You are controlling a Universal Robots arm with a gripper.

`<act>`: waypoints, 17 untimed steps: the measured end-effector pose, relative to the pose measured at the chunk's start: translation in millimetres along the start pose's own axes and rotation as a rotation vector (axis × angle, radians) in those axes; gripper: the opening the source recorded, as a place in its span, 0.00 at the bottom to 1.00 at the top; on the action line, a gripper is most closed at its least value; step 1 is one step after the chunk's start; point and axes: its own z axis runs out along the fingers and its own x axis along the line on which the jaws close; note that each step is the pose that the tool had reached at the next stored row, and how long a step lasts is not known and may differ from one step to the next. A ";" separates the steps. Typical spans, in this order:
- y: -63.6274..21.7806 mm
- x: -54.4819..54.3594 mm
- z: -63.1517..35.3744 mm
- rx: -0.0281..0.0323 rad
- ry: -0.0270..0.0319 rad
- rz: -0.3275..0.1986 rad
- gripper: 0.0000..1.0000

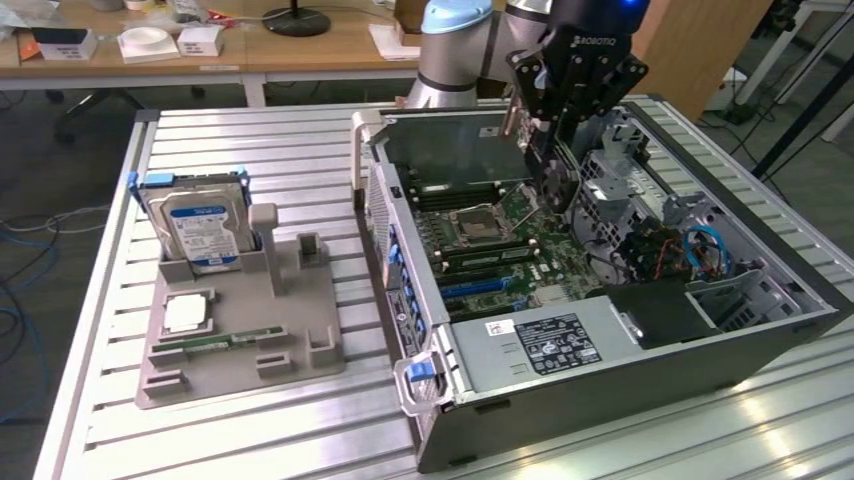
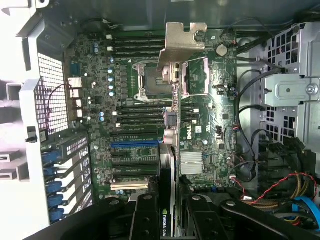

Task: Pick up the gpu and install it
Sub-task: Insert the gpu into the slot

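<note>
Item under inspection: gpu (image 1: 547, 185). It is a thin, flat, dark card, seen edge-on in the wrist view (image 2: 169, 150). A pale metal bracket (image 2: 182, 42) with a bent tab sits at the end away from the jaws. A strip with a green logo reads "NVIDIA" at the gripped end.

Jaws: clenched on the gpu, one black finger (image 2: 145, 217) on each flat side.

Position: the card hangs long edge down from the arm (image 1: 454, 40) inside the open computer case (image 1: 641, 385), over the green motherboard (image 1: 521, 255). In the wrist view its bracket overlaps the CPU socket (image 2: 150, 80). Whether the lower edge touches the board cannot be told.

Surroundings: the case lies on its side on a slatted metal worktop (image 1: 200, 440). At the exterior view's left, well apart from the case, a grey fixture (image 1: 254, 340) holds an upright hard drive (image 1: 198, 232) with a blue-white label, a square processor chip (image 1: 184, 315) and a slim green RAM stick (image 1: 220, 342).
</note>
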 end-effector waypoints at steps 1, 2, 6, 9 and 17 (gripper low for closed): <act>0.0 -0.1 0.0 0.0000 0.0000 0.000 0.26; 0.0 -0.2 0.0 0.0000 0.0000 0.000 0.26; 0.3 -0.2 0.0 -0.0004 -0.0002 0.001 0.26; 0.3 -0.2 0.0 -0.0005 -0.0002 0.000 0.26; 0.3 -0.2 0.1 -0.0014 -0.0024 -0.052 0.26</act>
